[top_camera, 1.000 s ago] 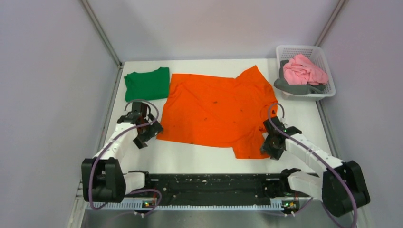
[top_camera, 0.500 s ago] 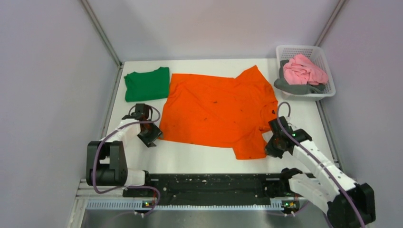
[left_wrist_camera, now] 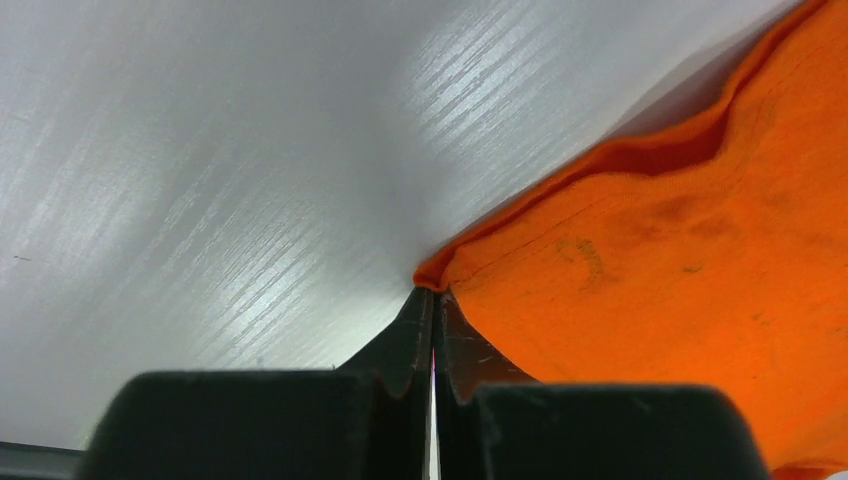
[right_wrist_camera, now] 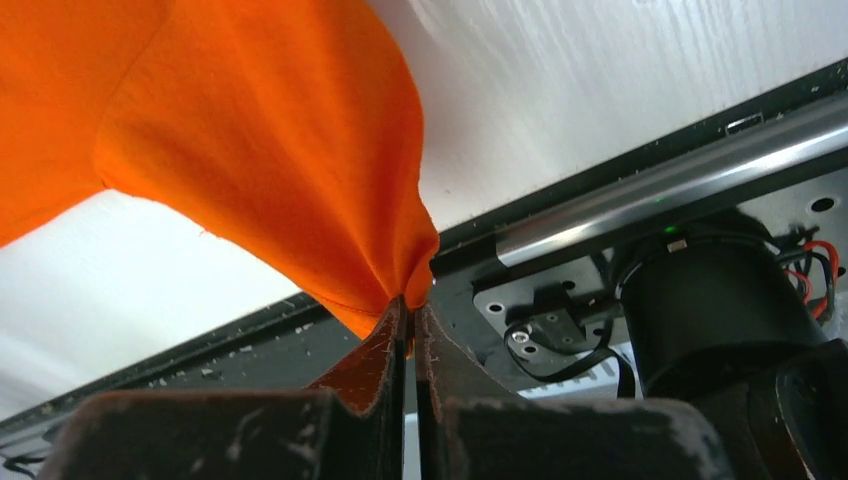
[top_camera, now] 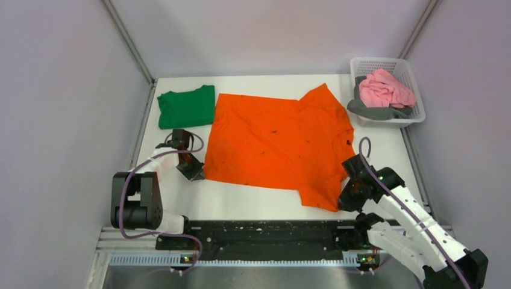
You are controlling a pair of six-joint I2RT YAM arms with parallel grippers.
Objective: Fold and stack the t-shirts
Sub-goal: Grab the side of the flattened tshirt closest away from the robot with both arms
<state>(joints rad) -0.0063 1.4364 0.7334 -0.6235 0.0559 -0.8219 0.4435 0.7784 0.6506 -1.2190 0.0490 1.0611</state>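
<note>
A dark green cloth t-shirt, folded into a rough square, lies flat at the far left corner of the white table. Just nearer, along the left edge, the left jaws are pressed together on the near left corner of the bright orange short-sleeved t-shirt. In the left wrist view their black fingertips meet on the hem, low against the table top.

The orange t-shirt, marked with small dark specks, is spread open across the middle of the table, and its far left corner comes close beside the green one. One sleeve points toward the far edge and the other toward the near right.

The right jaws, by the near edge toward the right, are closed on that near sleeve. The right wrist view shows the cloth gathered to a point between the worn fingertips.

At the far right corner stands a white plastic lattice basket. It holds a crumpled pink garment on top of a grey garment, which droops over the basket's near rim.
</note>
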